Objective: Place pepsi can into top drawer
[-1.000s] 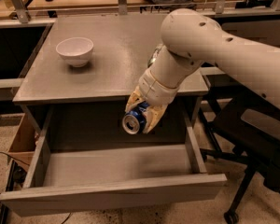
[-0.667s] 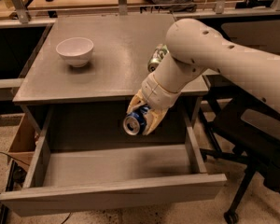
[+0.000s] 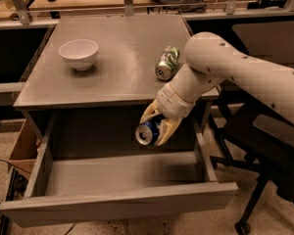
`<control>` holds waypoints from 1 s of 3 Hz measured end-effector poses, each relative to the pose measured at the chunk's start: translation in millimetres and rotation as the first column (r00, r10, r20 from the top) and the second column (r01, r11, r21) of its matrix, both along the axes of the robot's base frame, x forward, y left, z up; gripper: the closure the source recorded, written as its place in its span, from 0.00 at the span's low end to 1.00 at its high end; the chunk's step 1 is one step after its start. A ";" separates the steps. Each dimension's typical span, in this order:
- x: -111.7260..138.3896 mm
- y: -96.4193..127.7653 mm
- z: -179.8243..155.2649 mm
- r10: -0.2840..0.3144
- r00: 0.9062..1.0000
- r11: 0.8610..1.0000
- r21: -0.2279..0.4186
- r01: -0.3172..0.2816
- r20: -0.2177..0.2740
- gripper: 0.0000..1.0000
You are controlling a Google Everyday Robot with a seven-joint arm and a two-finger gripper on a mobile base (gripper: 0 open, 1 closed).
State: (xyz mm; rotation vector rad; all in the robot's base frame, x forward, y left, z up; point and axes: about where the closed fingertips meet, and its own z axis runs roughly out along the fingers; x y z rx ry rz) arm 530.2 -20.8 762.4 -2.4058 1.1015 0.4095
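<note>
The top drawer (image 3: 117,203) stands open across the lower frame, and over it at centre the gripper (image 3: 152,130) has its jaws clamped on the pepsi can (image 3: 146,133), sideways, ready, we judge, for lowering; beyond, the worktop (image 3: 122,40) bears a green can (image 3: 166,62) and white bowl (image 3: 79,53).

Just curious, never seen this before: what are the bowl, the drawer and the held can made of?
White bowl: probably glazed ceramic, smooth and glossy, maybe plastic. Top drawer: matte grey flat panels, painted metal or laminate, unclear. Pepsi can, clamped in the gripper above the open drawer: thin metal, shiny silver end, blue printed side.
</note>
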 end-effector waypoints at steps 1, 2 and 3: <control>0.0 0.0 0.0 0.000 1.000 1.000 0.000 0.000 0.000 1.00; 3.7 -2.5 -5.3 -0.006 1.000 1.000 0.006 0.006 -0.020 1.00; 7.3 -14.1 -23.8 -0.031 0.996 0.999 0.029 0.034 -0.081 1.00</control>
